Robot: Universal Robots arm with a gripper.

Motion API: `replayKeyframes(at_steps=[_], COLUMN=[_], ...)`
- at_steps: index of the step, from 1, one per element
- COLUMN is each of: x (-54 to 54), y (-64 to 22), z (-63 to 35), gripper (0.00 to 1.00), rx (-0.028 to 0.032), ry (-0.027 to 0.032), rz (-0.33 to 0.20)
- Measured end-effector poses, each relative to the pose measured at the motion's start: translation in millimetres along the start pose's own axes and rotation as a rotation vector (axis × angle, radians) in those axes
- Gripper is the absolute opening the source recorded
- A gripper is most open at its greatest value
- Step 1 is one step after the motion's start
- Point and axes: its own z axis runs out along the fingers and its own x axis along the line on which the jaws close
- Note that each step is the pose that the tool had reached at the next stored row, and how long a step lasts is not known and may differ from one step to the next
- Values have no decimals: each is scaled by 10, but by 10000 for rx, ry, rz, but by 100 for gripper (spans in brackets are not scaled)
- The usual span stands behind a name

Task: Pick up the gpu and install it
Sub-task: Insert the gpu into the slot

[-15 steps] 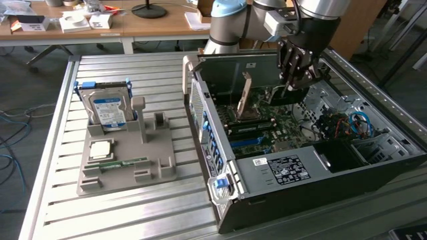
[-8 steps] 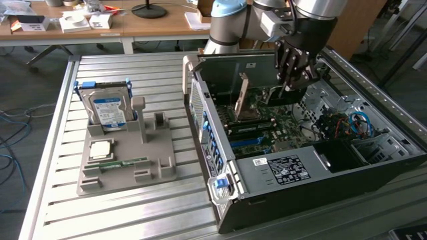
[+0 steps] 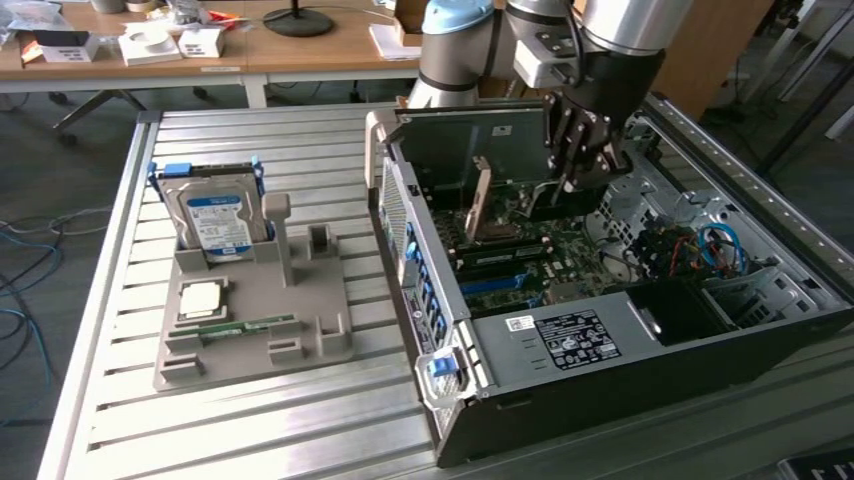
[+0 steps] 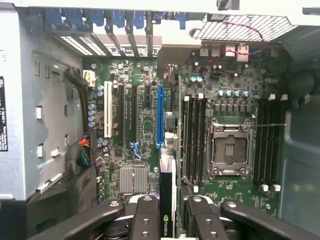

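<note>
The gripper (image 3: 583,178) is clenched on the gpu (image 3: 561,203) and holds it inside the open computer case (image 3: 694,360), over the far part of the motherboard (image 3: 534,265). The card stands on its edge, with its flat faces pressed between the two fingers (image 4: 145,220). In the exterior view its long axis runs about from left to right, along the board, and its lower edge is turned down to the board. I cannot tell which end carries the metal bracket.

In the wrist view the card is seen edge-on, and its line is parallel to the long blue slot (image 4: 160,115). The slot is uncovered, with the card just beside its line. Whether the card touches the board is not clear.

The edge of the card carries a small green mark shaped like an eye, like the Nvidia logo, with readable letters. A white sticker (image 3: 574,340) with black print and a square code sits on the near wall of the case; its text is too small to read.

On the exterior view's left, a grey holder (image 3: 254,330) on the metal table (image 3: 267,430) keeps a hard drive (image 3: 216,220) upright. Its label is blue and white, and the words are not readable.
</note>
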Motion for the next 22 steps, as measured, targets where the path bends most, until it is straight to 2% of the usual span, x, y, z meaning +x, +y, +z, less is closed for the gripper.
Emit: replayKeyframes(at_steps=[6,12,17,22], x=[0,2,3,1], y=[3,17,19,66], z=[17,98,103,107], gripper=[26,26,26,26], rx=[3,37,41,43], ry=[-17,-27,-41,-41], rz=[0,-1,1,0])
